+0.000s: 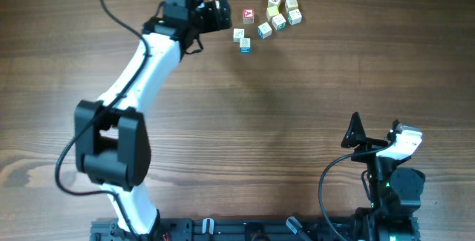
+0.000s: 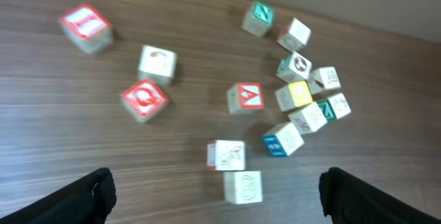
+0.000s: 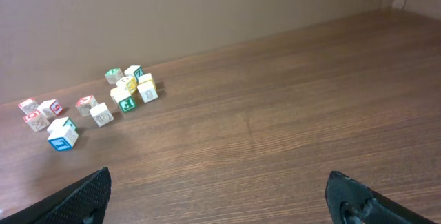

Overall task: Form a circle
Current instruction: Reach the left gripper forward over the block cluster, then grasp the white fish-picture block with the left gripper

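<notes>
Letter cubes (image 1: 274, 11) lie on the counter (image 1: 245, 137) close to its far edge, around the middle of that edge, as a loose scatter and not a closed ring. In the left wrist view the tightest knot sits to the right: a yellow-faced cube (image 2: 295, 94) touching or just beside several pale ones, with a blue-edged cube (image 2: 282, 140) at the knot's lower side and a green-faced cube (image 2: 258, 17) a little apart at the top. A red-letter cube (image 2: 245, 98) stands alone near the middle of the scatter. Two pale cubes (image 2: 234, 170) sit one just beside the other, nearest the camera. Three more lie well apart to the left, two of them red-faced (image 2: 85, 25) and one pale (image 2: 157, 63). That view is blurred, so the letters cannot be read, and whether the knot's cubes actually touch is uncertain. The left fingers (image 2: 83, 196) are spread wide and have hold of nothing. They show at the two lower corners of the wrist view, with the cubes lying between and beyond them. In the overhead view the left arm (image 1: 141, 63) reaches across the counter to the scatter's left side. The right fingers (image 3: 76, 196) are likewise spread fully and empty, over bare counter near the near edge toward the near right corner, well apart from the cubes.
</notes>
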